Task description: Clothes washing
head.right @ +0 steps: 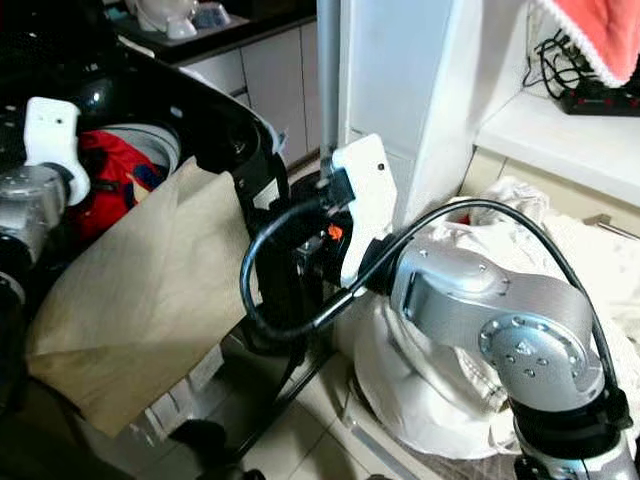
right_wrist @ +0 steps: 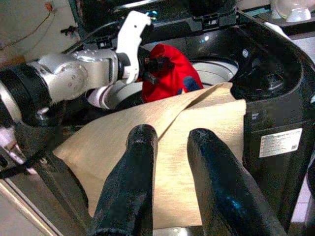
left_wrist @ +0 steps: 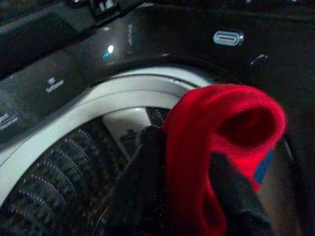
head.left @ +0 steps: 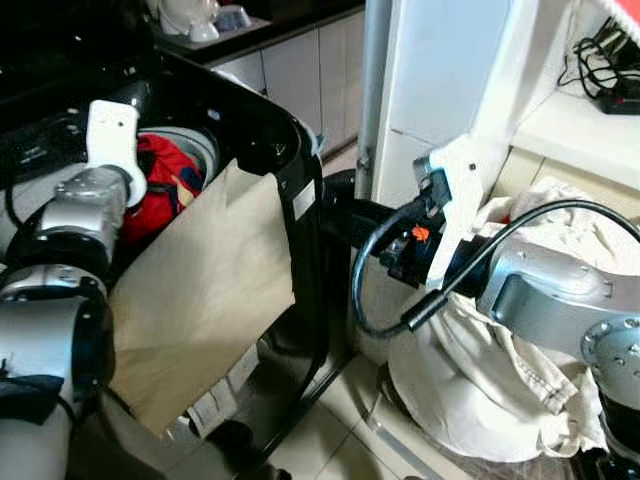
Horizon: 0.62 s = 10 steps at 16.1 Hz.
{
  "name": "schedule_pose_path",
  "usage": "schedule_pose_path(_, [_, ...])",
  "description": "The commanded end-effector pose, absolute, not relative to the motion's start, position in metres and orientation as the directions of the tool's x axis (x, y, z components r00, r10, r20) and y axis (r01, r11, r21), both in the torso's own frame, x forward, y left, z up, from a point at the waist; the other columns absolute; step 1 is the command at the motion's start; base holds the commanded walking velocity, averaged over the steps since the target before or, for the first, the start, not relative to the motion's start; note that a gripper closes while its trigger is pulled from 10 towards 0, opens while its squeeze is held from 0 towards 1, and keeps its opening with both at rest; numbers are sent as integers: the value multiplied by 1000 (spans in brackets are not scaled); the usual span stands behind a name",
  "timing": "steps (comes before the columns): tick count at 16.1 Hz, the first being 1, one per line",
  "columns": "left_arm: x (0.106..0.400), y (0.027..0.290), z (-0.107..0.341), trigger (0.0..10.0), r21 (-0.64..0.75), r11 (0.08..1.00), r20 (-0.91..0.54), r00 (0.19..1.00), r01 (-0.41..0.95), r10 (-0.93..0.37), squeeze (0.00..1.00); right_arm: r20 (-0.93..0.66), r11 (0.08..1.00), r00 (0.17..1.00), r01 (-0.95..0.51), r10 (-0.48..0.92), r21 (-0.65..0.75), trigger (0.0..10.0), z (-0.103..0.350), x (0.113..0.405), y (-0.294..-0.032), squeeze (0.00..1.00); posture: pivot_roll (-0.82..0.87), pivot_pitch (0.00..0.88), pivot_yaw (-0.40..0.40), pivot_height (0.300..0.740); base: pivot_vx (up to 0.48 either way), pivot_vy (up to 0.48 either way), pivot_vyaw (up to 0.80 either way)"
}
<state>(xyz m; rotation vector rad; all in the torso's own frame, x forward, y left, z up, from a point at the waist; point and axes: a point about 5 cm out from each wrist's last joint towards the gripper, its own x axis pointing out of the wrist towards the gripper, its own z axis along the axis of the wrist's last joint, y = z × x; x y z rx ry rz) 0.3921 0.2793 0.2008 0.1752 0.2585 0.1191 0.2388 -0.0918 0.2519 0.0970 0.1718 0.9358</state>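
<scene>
Left gripper pinches the red garment over the washer drum, upper left of the frame. Right gripper, slightly spread, holds nothing. Risk: the tan cloth draped over the rim slides off.

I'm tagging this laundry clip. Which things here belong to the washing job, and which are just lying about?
Part of the job:
- red garment, pinched in the left hand over the drum
- washing machine
- tan cloth draped over the washer's front edge
- white laundry heap
- right hand, open, apart from the cloth

Lying about:
- black cables on the shelf
- white cabinets
</scene>
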Motion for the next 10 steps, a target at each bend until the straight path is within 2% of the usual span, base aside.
schedule_pose_path(1, [392,285,211,10000,178,979,-232,962,-102,142,1000,-122,588,575,-797,809,136,10000,250,237,-92,0,-191,0,88,740,0,0,0])
schedule_pose_path(5, [392,282,209,10000,202,978,-253,961,-57,108,1000,-137,618,603,-774,786,137,10000,246,241,-97,0,-187,0,89,740,0,0,0])
schedule_pose_path(6, [393,279,210,10000,186,981,-243,965,-49,94,1000,-141,687,673,-710,727,154,10000,243,248,-105,0,-190,0,91,740,0,0,0])
schedule_pose_path(8, [395,276,214,10000,187,981,-204,975,-54,92,1000,-129,756,745,-639,654,144,10000,242,254,-114,0,-195,0,94,740,0,0,0])
schedule_pose_path(10, [400,265,231,10000,103,994,-40,998,-43,47,1000,-91,854,849,-518,521,54,10000,245,261,-127,0,-202,0,92,740,0,0,0])
